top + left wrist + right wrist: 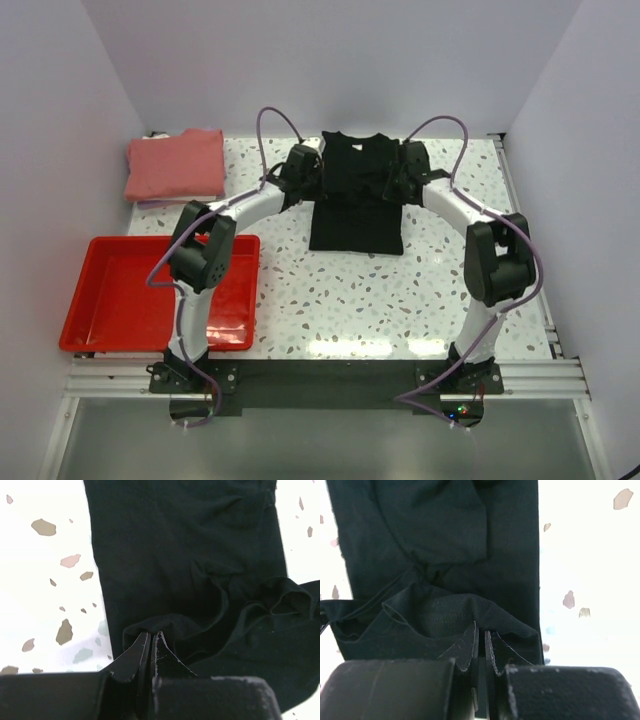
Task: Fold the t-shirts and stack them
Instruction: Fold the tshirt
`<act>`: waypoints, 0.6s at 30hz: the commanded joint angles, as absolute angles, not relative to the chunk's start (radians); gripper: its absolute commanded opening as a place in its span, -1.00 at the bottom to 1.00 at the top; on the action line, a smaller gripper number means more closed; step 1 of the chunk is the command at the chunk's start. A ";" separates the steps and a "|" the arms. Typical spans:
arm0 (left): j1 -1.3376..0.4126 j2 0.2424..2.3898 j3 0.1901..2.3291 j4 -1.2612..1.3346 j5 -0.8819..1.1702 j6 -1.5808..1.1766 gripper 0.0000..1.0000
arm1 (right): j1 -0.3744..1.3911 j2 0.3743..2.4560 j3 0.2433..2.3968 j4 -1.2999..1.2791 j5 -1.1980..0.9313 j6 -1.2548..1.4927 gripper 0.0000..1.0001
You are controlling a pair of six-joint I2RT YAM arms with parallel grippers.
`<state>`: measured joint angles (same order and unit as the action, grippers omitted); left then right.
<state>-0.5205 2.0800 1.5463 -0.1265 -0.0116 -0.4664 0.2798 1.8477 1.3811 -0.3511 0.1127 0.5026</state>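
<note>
The black t-shirt (356,200) lies at the back centre of the table, its sides folded in to a narrow strip. My left gripper (306,166) is shut on its upper left edge; the left wrist view shows the cloth (190,570) pinched and bunched at the jaws (151,636). My right gripper (396,172) is shut on its upper right edge; the right wrist view shows the cloth (435,540) pinched at the jaws (481,627). The salmon-pink t-shirt (176,164) lies folded rectangular at the back left. A small white label shows at the black t-shirt's collar.
A red plastic tray (110,305) sits at the near left, partly under the left arm. White walls close in the back and both sides. Speckled tabletop (380,300) lies in front of the black shirt.
</note>
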 commanded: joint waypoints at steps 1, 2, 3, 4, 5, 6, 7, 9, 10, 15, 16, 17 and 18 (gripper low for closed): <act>-0.506 2.140 1.637 -0.149 -0.011 -0.417 -1.00 | 0.265 1.891 1.442 -0.325 0.118 0.485 -1.00; -0.505 2.154 1.669 -0.161 -0.011 -0.416 -1.00 | 0.262 1.901 1.446 -0.310 0.112 0.482 -1.00; -0.503 2.166 1.683 -0.170 -0.012 -0.416 -1.00 | 0.261 1.910 1.451 -0.304 0.113 0.480 -1.00; -0.500 2.183 1.690 -0.179 -0.015 -0.416 -1.00 | 0.256 1.922 1.463 -0.299 0.117 0.480 -1.00; -0.500 2.189 1.698 -0.178 -0.014 -0.417 -1.00 | 0.253 1.946 1.473 -0.304 0.120 0.483 -0.99; -0.499 2.194 1.698 -0.172 -0.015 -0.417 -0.95 | 0.247 1.960 1.482 -0.304 0.115 0.485 -0.98; -0.497 2.195 1.700 -0.172 -0.018 -0.417 -0.91 | 0.242 1.971 1.494 -0.299 0.110 0.488 -0.96; -0.495 2.194 1.700 -0.173 -0.023 -0.416 -0.72 | 0.238 1.996 1.502 -0.285 0.092 0.485 -0.81; -0.495 2.189 1.700 -0.178 -0.028 -0.417 -0.57 | 0.230 2.002 1.518 -0.288 0.083 0.480 -0.73; -0.497 2.093 1.654 -0.164 -0.017 -0.414 0.36 | 0.218 2.013 1.606 -0.386 0.032 0.440 -0.08; -0.497 2.070 1.637 -0.157 -0.017 -0.417 0.36 | 0.218 2.002 1.606 -0.390 0.022 0.434 -0.08; -0.497 2.045 1.619 -0.147 -0.014 -0.420 0.64 | 0.218 1.990 1.600 -0.390 0.014 0.430 0.10; -0.497 1.995 1.597 -0.131 -0.011 -0.426 0.79 | 0.218 1.955 1.592 -0.393 0.006 0.426 0.19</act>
<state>-0.5041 2.1567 1.6161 -0.1825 -0.0181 -0.4316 0.2207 2.0308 1.5532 -0.3687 0.0460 0.4606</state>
